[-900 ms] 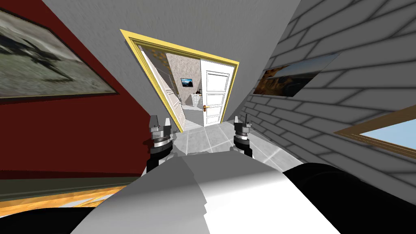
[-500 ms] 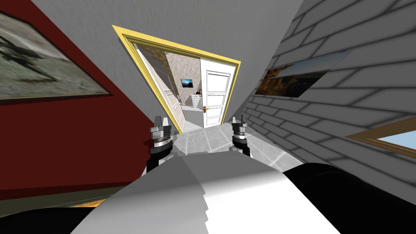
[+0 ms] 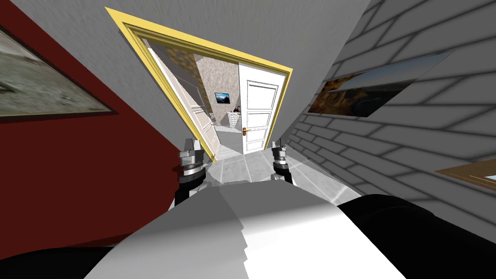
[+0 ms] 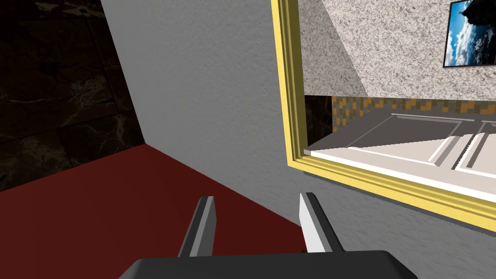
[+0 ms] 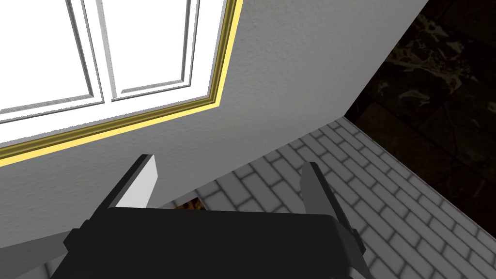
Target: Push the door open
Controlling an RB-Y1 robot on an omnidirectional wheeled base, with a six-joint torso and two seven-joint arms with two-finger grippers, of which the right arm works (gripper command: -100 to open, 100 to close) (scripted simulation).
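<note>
A doorway [image 3: 203,46] is set in the wall ahead. Its right half is filled by a door [image 3: 256,116]; a second door [image 3: 206,128] is swung back at its left. A left-wall picture [image 3: 38,87] and a right-wall picture [image 3: 373,89] are hung on either side.

Home hallway: framed picture [image 3: 38,87] on red wall [image 3: 97,169] (white panelled door [image 3: 256,116] ahead).

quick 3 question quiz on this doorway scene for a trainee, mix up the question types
1. True or false: the left claw touches the white panelled door that bears the brass handle.
2. The door frame is: A red, B yellow, C black?
3. Fill in: the fingers of the right claw stand ___ (open or shut).
Key: 1 false; 2 B; 3 open.
</note>
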